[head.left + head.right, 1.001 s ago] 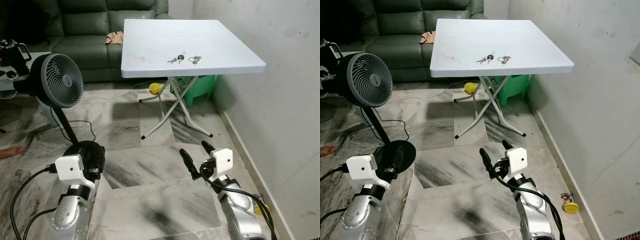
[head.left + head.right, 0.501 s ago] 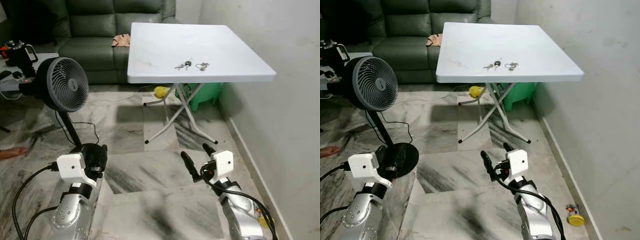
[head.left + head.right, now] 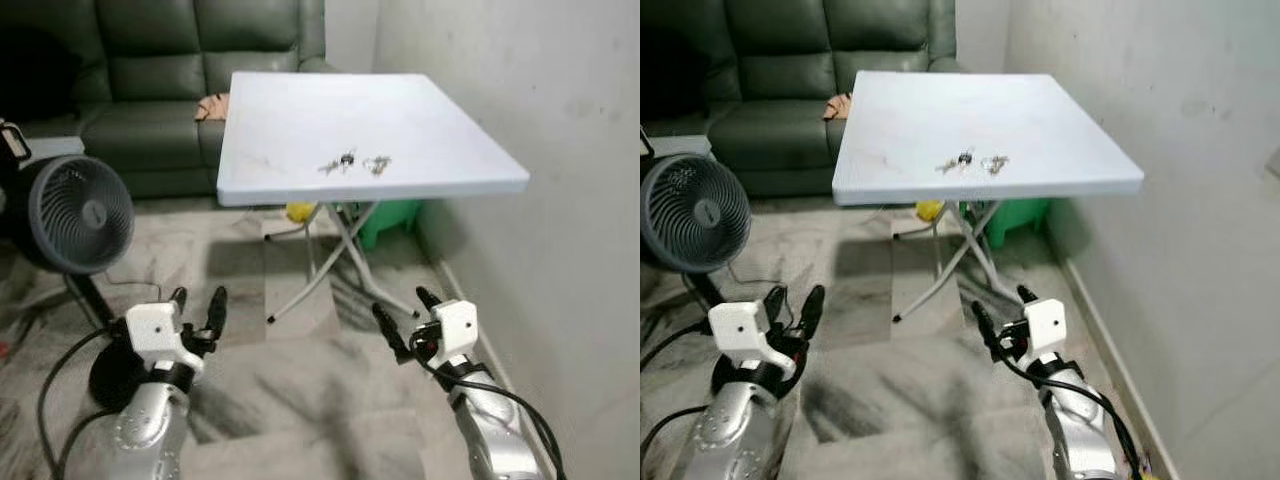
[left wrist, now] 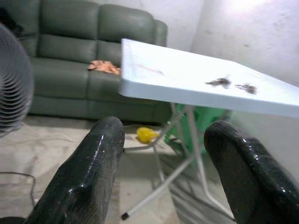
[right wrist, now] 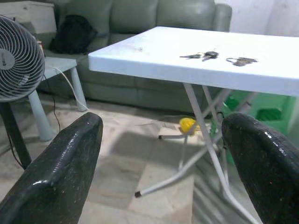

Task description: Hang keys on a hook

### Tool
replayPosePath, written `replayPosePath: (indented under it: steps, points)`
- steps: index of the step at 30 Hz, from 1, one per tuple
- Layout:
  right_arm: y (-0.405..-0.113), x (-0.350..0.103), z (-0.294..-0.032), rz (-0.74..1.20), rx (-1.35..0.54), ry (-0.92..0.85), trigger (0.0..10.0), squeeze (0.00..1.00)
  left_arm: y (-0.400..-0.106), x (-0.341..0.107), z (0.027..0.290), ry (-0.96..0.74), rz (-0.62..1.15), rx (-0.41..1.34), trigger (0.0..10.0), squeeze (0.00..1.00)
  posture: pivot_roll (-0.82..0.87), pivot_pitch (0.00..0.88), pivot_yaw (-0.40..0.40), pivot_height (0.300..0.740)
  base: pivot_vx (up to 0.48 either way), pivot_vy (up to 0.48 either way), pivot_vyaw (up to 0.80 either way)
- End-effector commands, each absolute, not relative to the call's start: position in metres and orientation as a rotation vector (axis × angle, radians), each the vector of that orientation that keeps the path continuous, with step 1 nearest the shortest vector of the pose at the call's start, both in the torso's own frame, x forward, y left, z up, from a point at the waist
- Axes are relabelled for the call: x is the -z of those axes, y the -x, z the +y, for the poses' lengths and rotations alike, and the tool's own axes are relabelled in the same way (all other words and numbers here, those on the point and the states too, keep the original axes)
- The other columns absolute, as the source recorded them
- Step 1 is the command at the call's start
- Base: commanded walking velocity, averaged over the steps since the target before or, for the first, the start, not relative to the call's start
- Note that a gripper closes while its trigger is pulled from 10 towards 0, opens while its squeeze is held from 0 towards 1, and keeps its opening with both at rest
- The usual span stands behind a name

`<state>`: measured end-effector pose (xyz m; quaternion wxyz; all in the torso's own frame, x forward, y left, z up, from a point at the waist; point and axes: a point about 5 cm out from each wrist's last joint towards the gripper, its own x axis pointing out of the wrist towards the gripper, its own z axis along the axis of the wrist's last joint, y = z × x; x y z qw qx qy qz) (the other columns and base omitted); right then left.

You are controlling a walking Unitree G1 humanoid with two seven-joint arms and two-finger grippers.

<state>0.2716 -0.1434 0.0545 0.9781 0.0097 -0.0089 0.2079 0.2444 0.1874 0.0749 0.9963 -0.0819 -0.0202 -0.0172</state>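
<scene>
The right gripper (image 3: 403, 317) and left gripper (image 3: 197, 305) are both raised to about table-top height, fingers apart and empty. At 12 o'clock, two key bunches (image 3: 337, 163) (image 3: 377, 164) lie side by side on the white folding table (image 3: 420, 120), with a standing fan (image 3: 75, 212) at 10 o'clock.
</scene>
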Motion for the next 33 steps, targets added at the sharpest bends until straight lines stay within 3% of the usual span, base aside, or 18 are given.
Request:
replayPosePath:
  steps: [1,15,23,33]
  points:
    - [-0.2738,-0.0578,-0.1387,-0.028,-0.437,-0.019,10.0,0.0,-0.2445,-0.0765,0.1905,0.159,-0.041,0.029,10.0,0.0,-0.07,0.0,-0.015,0.74,0.465,0.0,0.0]
    - [-0.2739,-0.0592,-0.1351,-0.034,-0.468,0.031,10.0,0.0,-0.2459,-0.0762,0.1879,0.166,-0.041,0.04,10.0,0.0,-0.07,0.0,-0.016,0.74,0.459,0.0,0.0]
    - [-0.2731,-0.0595,-0.1346,-0.036,-0.477,0.037,10.0,0.0,-0.2452,-0.0758,0.1871,0.166,-0.04,0.04,10.0,0.0,-0.07,0.0,-0.019,0.74,0.458,0.0,0.8]
    - [-0.274,-0.0606,-0.136,-0.04,-0.464,-0.003,10.0,0.0,-0.245,-0.0755,0.187,0.166,-0.037,0.041,10.0,0.0,-0.07,0.0,-0.02,0.74,0.458,0.0,0.18]
